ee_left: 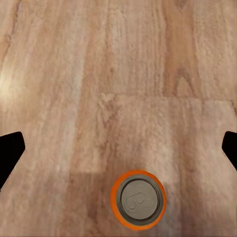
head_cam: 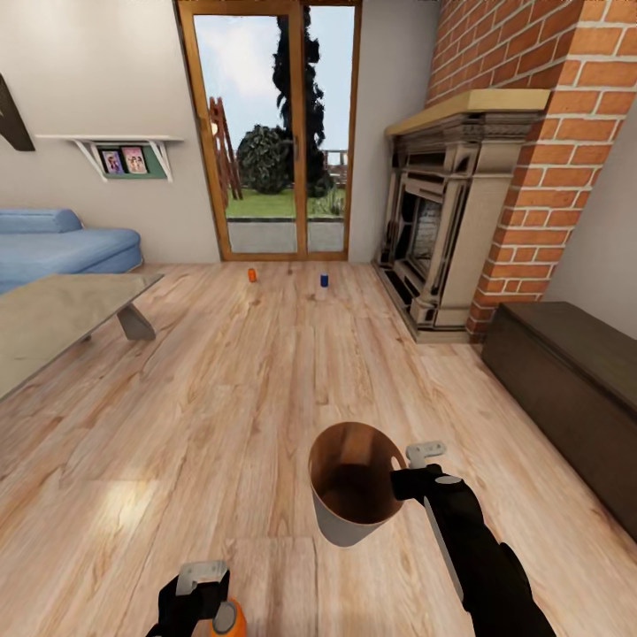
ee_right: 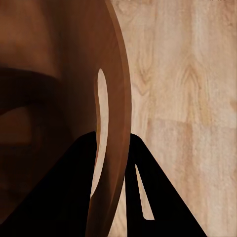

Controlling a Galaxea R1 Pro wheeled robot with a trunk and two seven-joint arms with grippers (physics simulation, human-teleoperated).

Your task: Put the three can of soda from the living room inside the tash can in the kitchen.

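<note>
Left gripper (head_cam: 202, 591) jaws stand wide apart, empty, above an orange can (head_cam: 228, 619) on the floor (head_cam: 221, 398) at 7 o'clock. Right gripper (head_cam: 409, 473) jaws are clamped on the bin (head_cam: 349, 522) rim, holding it at 5 o'clock. The bin interior looks empty, so all three cans remain. A second orange can (head_cam: 252, 275) and a blue can (head_cam: 324, 280) stand at 12 o'clock near the doors (head_cam: 270, 133). Table (head_cam: 53, 318) at 10 o'clock, fireplace (head_cam: 442, 230) at 2 o'clock; the floor path between is open.
</note>
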